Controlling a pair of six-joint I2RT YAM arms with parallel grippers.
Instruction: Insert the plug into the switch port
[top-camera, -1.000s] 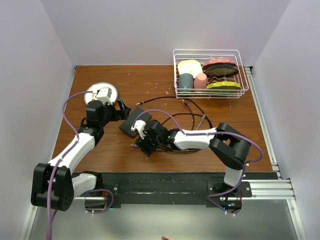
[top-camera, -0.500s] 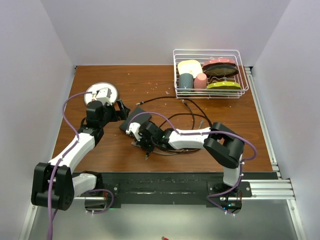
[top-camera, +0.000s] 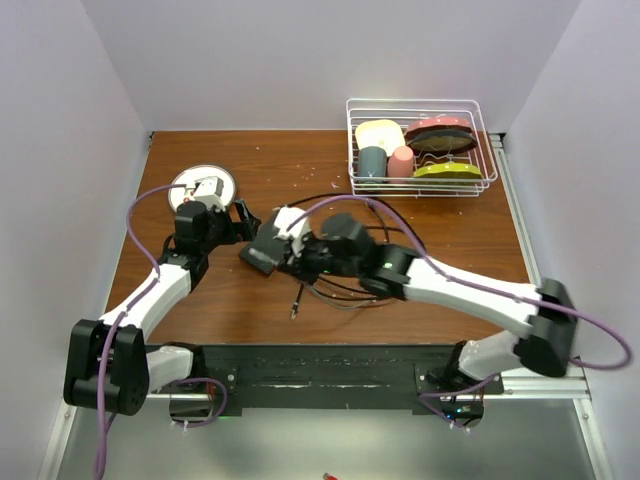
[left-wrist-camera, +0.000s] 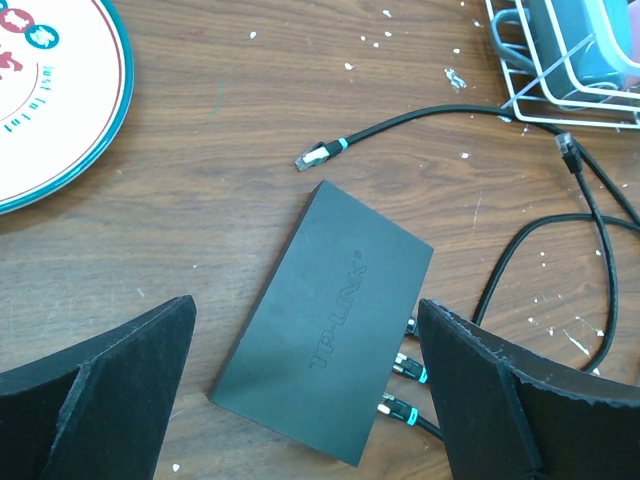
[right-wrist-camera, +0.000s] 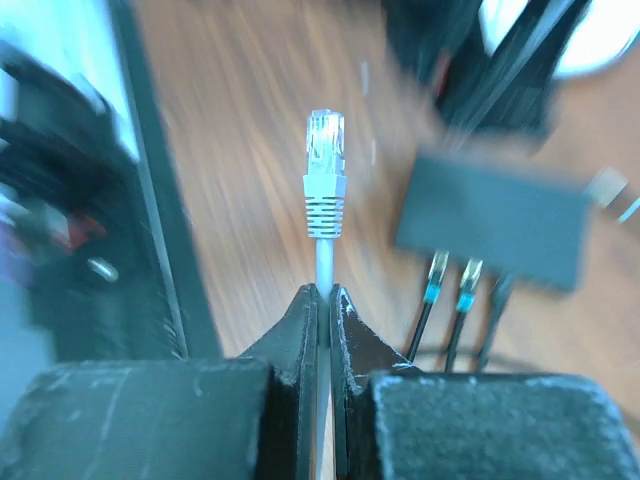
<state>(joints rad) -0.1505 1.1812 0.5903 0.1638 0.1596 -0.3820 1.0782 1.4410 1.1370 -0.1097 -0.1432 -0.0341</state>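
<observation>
Right claw (right-wrist-camera: 323, 295): pinched shut on grey cable (right-wrist-camera: 323, 265) just below its clear plastic plug (right-wrist-camera: 325, 140).
Left claw (left-wrist-camera: 305, 340): spread wide, hovering over flat matte-black rectangular switch (left-wrist-camera: 325, 320).
Switch: flat on brown wooden table (left-wrist-camera: 250, 120); teal-banded connectors (left-wrist-camera: 398, 405) plugged in at its 5 o'clock edge.
Writing: "TP-LINK" embossed on top.

A brown wooden table (top-camera: 300, 160) carries everything. At its far left lies a round white plate with a teal rim (left-wrist-camera: 60, 130). Near the plate, toward the middle, a flat matte-black rectangular switch box (left-wrist-camera: 325, 320) lies askew. Thin black cables (left-wrist-camera: 400, 122) loop over the wood, some plugged into one long edge of the box. A white wire dish rack (top-camera: 420, 192) stands at the far right. Small white crumbs (left-wrist-camera: 455, 78) dot the surface.
</observation>
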